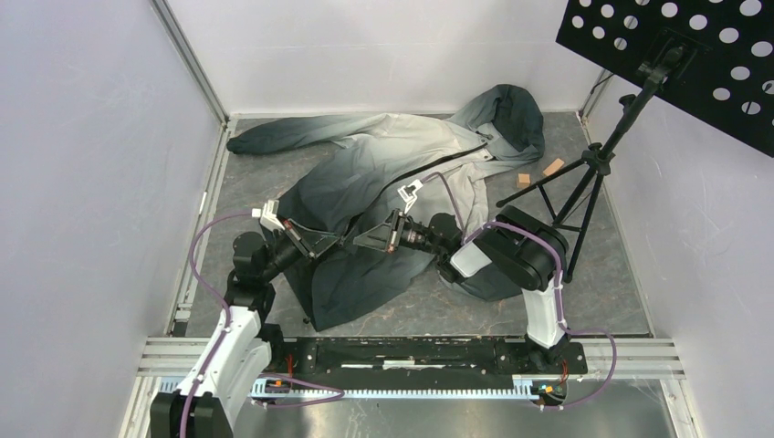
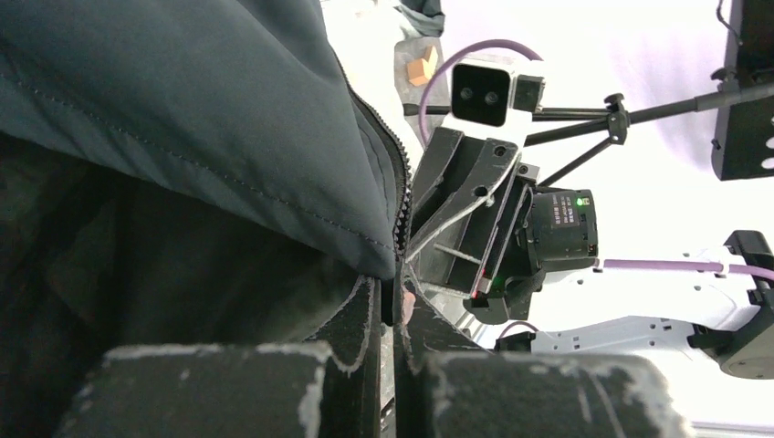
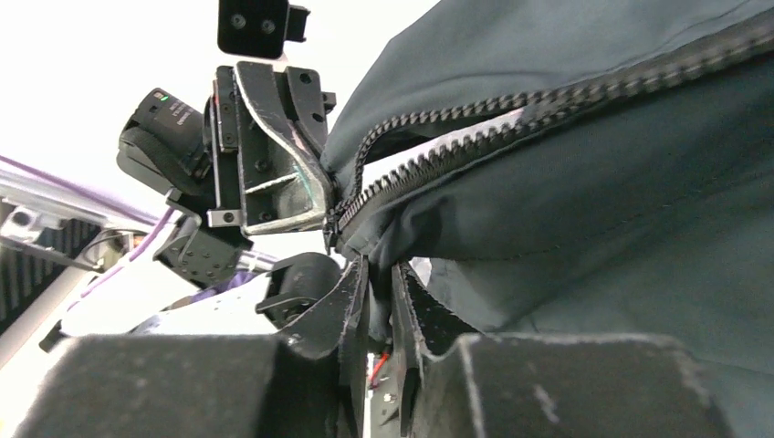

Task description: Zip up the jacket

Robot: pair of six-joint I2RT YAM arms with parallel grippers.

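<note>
The jacket (image 1: pixel 383 173) lies spread on the table, hood at the far right, one sleeve stretched to the far left. Its dark zipper (image 3: pixel 548 109) shows two tooth rows parted, joining near the hem end (image 3: pixel 339 219). My left gripper (image 1: pixel 333 243) and right gripper (image 1: pixel 367 239) meet tip to tip at the jacket's lower front. The left gripper (image 2: pixel 394 297) is shut on the hem corner beside the zipper (image 2: pixel 400 196). The right gripper (image 3: pixel 379 274) pinches a fold of dark fabric, its jaws only narrowly apart.
A black tripod (image 1: pixel 593 173) stands at the right under a perforated black board (image 1: pixel 675 55). Two small wooden blocks (image 1: pixel 538 173) lie by the hood. White walls close in the left, the back and the right.
</note>
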